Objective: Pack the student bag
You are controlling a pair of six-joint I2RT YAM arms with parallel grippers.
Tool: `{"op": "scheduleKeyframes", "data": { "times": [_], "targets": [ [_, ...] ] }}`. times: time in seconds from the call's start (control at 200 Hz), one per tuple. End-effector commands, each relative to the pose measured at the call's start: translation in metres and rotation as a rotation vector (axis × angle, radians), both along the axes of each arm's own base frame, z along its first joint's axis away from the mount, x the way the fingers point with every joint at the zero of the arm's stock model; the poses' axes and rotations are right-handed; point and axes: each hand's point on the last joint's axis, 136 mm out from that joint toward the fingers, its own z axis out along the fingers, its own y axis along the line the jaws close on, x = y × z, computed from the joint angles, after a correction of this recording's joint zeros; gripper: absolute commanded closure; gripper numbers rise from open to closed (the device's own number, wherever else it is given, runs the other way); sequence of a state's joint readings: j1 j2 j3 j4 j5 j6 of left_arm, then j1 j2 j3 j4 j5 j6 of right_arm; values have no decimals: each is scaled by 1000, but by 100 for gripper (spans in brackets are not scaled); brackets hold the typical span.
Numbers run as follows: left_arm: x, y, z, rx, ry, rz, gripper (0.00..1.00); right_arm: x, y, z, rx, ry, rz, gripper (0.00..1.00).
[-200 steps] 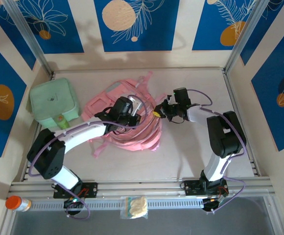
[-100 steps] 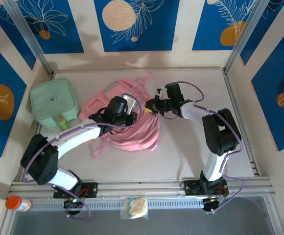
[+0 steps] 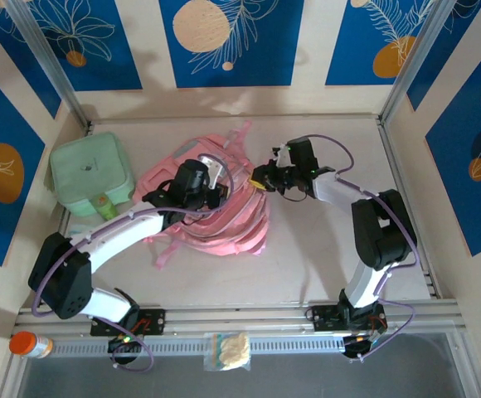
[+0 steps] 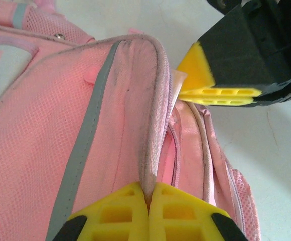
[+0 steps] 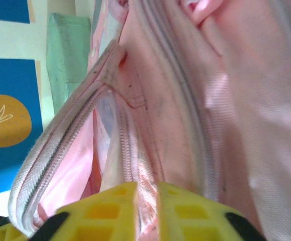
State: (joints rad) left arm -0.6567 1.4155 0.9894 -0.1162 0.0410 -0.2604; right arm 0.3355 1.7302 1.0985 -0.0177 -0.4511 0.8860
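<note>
Bag (image 3: 224,228) lies mid-table (image 3: 323,257), slightly toward 10 o'clock. It is judged soft, light and floppy (it will sag unless stretched) and best taken at the stiffer zip rim (image 4: 155,100). That rim is pinched by the left gripper (image 4: 148,191). The right gripper (image 5: 146,188) is set at the opposite edge at 3 o'clock, but whether it grips cannot be told.

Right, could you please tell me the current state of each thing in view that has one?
student bag: main zip open, mouth held apart.
left gripper: shut on the bag's zip edge.
right gripper: jaws nearly together at the opening's rim; grip unclear.
mint-green case: lid closed.
orange-capped bottle: lying on its side, cap on.
</note>
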Motion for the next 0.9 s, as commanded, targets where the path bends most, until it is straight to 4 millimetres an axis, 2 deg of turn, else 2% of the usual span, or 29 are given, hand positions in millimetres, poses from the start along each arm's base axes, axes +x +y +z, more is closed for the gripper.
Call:
{"op": "scheduleKeyframes", "data": {
  "times": [0.0,0.075,0.135,0.275,0.39,0.5,0.63,0.73,0.895],
  "targets": [
    [3,-4,41,-52,-100,-52,100,-2,-9,13,10,3,17,76],
    [5,-5,37,-17,-70,-60,100,1,-5,24,67,-21,38,70],
    [4,-9,42,-33,-90,-86,100,2,0,27,88,-16,56,67],
    [5,-6,55,-49,-125,-71,100,1,9,31,134,-9,98,71],
    [5,-9,57,-53,-129,-92,100,-3,19,33,128,-18,136,75],
    [7,-9,58,-54,-129,-84,100,2,25,20,101,31,142,76],
    [8,-9,63,-68,-143,-76,100,3,33,23,125,16,170,87],
    [13,-6,70,-73,-162,-44,100,-1,32,18,116,40,168,100],
    [24,-2,80,-107,-180,23,100,-16,37,19,147,48,190,100]
  ]
}}
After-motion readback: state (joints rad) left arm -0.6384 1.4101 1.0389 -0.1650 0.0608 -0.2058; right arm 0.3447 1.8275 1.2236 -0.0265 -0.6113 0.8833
